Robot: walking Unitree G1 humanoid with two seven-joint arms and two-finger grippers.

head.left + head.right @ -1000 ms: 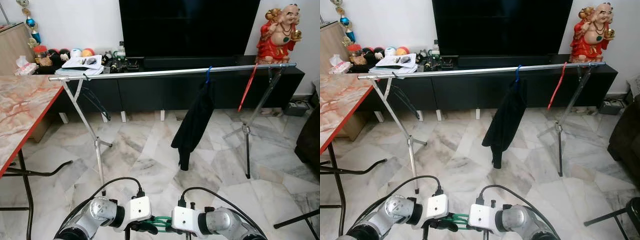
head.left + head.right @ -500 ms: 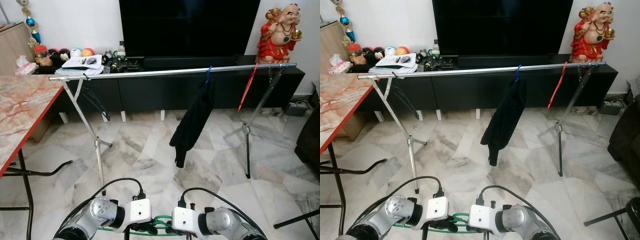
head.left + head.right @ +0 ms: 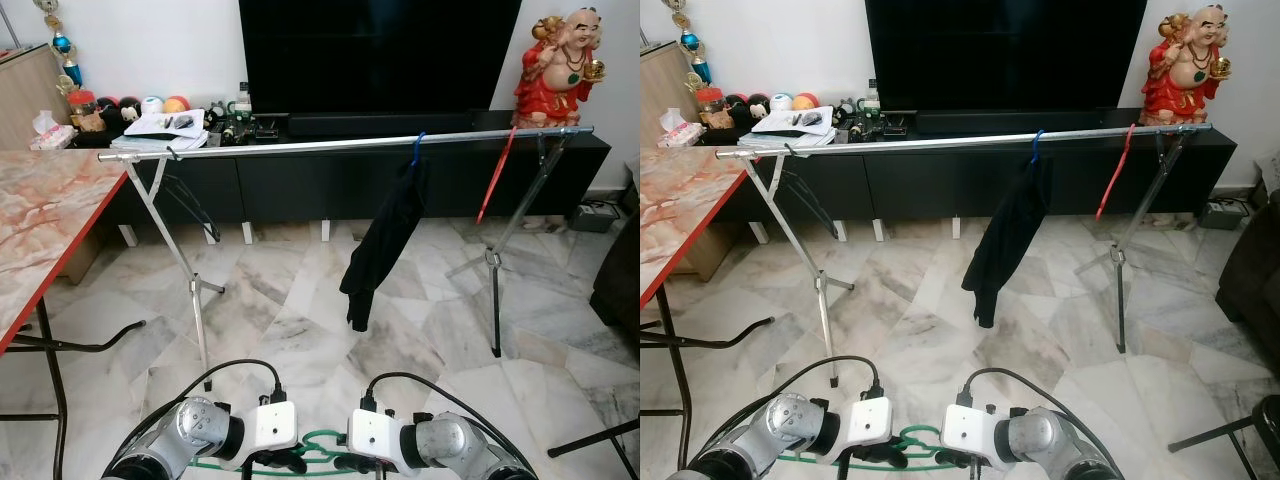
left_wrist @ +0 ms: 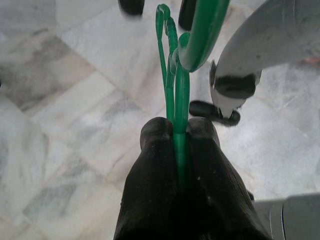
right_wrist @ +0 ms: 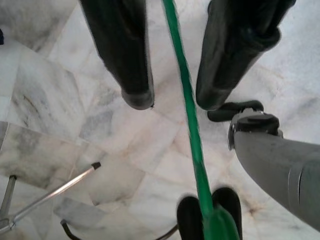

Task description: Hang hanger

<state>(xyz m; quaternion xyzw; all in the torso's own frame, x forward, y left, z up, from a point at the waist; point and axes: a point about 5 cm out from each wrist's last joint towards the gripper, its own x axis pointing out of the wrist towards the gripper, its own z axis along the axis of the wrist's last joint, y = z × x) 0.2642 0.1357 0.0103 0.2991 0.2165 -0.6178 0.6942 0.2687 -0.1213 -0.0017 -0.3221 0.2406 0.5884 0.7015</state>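
Green plastic, the hanger (image 3: 322, 447) now sits lower between the 2 arms than it did 1 s ago, with more of its green outline showing at the foot of the head views, so I judge the lift to the rail (image 3: 340, 146) has not begun. The left gripper (image 4: 177, 131) is pressed together, pinching the hanger's thin bar. The right gripper (image 5: 172, 97) is spread, its 2 fingers (image 5: 131, 75) straddling the bar without touching it.

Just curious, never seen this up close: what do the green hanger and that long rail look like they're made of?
The green hanger looks like moulded plastic: uniform glossy colour and rounded edges, clamped between the left end effector's black fingers. The rail appears to be bare metal tubing, likely steel or aluminium, judging by its silvery sheen and bright highlights.
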